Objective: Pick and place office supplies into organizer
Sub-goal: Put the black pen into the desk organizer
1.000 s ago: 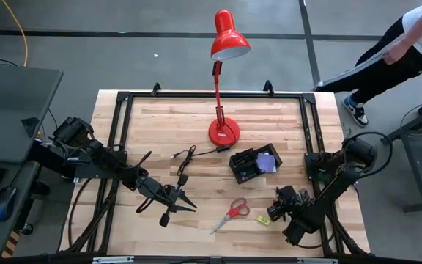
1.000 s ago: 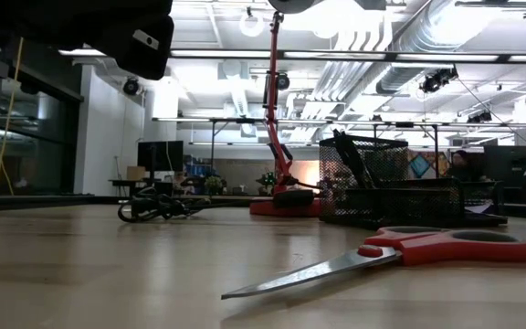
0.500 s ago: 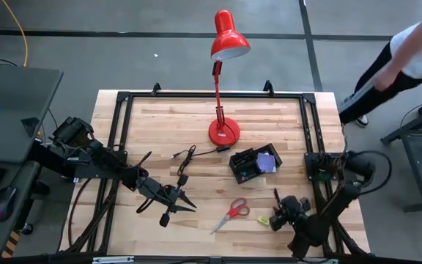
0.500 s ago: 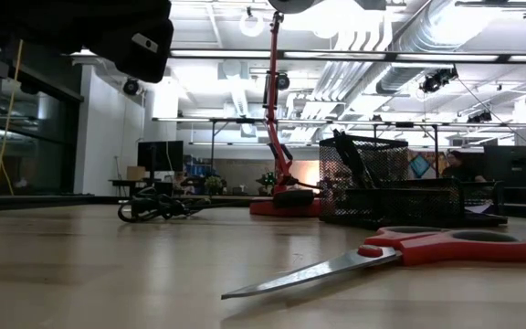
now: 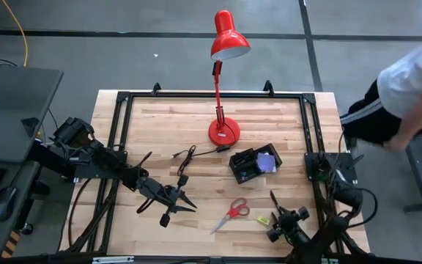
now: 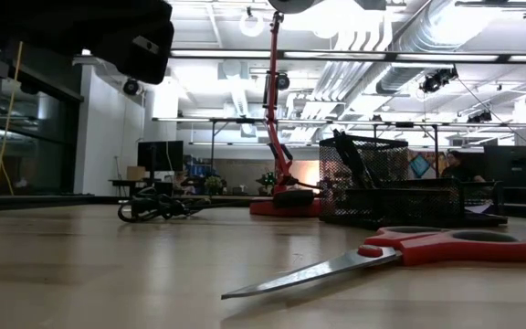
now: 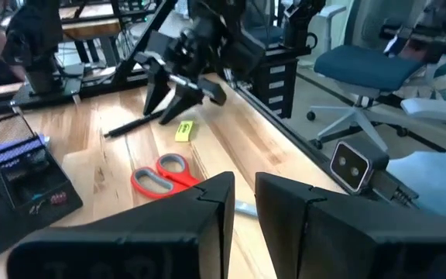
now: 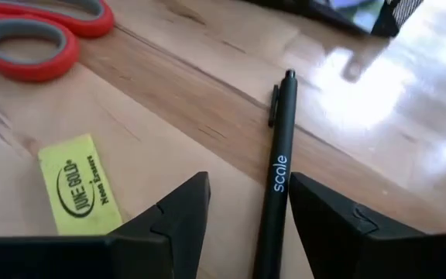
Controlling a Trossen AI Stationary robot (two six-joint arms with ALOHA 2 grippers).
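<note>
Near the front right edge of the worktop [image 5: 160, 132], poised with the right gripper [image 8: 250, 184] open around the black pen [image 8: 277, 178], well apart from the organizer [image 5: 234, 163], left gripper [image 5: 173, 207] waiting front left; may close askew on the slanted pen and roll it away.

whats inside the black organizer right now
The black mesh organizer holds a purple sticky-note pad in its right compartment and something dark standing in its tall cup. The other compartments are too dark to tell.
</note>
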